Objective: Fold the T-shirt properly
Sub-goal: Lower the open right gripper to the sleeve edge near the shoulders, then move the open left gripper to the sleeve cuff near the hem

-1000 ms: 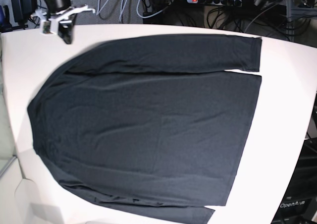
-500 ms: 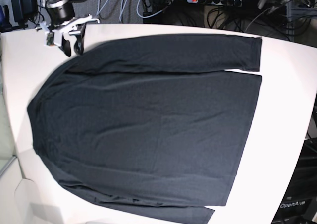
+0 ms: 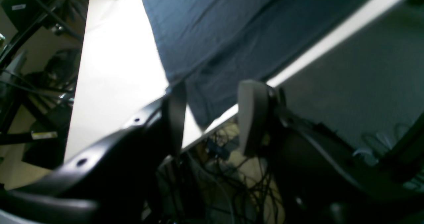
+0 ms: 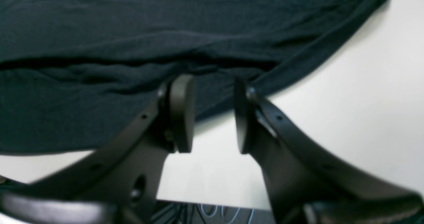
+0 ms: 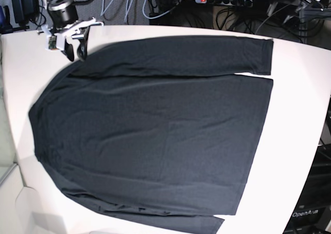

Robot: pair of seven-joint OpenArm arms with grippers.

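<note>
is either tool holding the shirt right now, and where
Nothing is held. The right tool stands open at the T-shirt's shoulder edge with only table between its fingers. The left tool is open too, off the table's edge.

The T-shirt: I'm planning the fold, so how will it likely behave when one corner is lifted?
The T-shirt looks like soft knit with shallow wrinkles, so it will probably drape limply, not hold shape. It lies spread over most of the white table, so one lifted edge would likely drag the rest. The sleeve lies loose along the body and may slide or flop.

White table (image 5: 300,94), tangled cables (image 5: 248,11) behind
</note>
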